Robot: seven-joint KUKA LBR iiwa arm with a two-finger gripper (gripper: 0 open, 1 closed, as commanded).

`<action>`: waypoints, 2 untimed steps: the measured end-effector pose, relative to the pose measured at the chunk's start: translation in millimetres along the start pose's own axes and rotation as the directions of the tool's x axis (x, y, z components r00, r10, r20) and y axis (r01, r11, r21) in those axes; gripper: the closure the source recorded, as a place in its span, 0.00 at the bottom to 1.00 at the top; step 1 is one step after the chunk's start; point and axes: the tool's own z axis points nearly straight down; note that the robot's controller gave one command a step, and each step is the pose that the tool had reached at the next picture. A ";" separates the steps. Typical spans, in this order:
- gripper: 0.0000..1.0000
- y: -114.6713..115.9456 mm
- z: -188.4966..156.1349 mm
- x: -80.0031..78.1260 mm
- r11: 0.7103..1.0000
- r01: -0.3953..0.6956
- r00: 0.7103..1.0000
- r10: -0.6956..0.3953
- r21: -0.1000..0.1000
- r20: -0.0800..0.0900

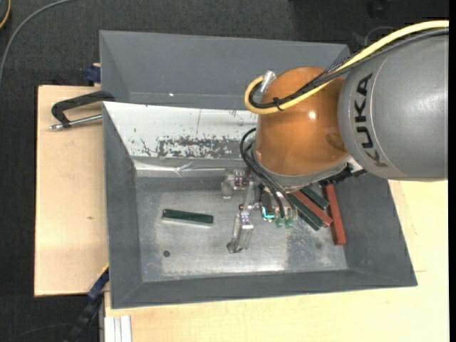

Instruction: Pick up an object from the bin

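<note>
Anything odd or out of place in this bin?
Nothing spilled or broken. The bin's back wall is flecked with dark specks, like wear. The red sticks lie slanted by the right wall; the green bar lies flat.

The grey KUKA arm (410, 98) comes in from the right, bent downward at its orange wrist cover (299, 130). A yellow cable (324, 66) loops over that cover. Beneath it the gripper (242, 223) hangs low, pointing down.
</note>
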 end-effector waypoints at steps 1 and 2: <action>0.00 58.1 141.3 -44.4 0.996 -0.087 0.996 0.087 0.000 -0.004; 0.00 60.5 107.3 -52.3 1.000 -0.029 1.000 0.029 -0.003 0.010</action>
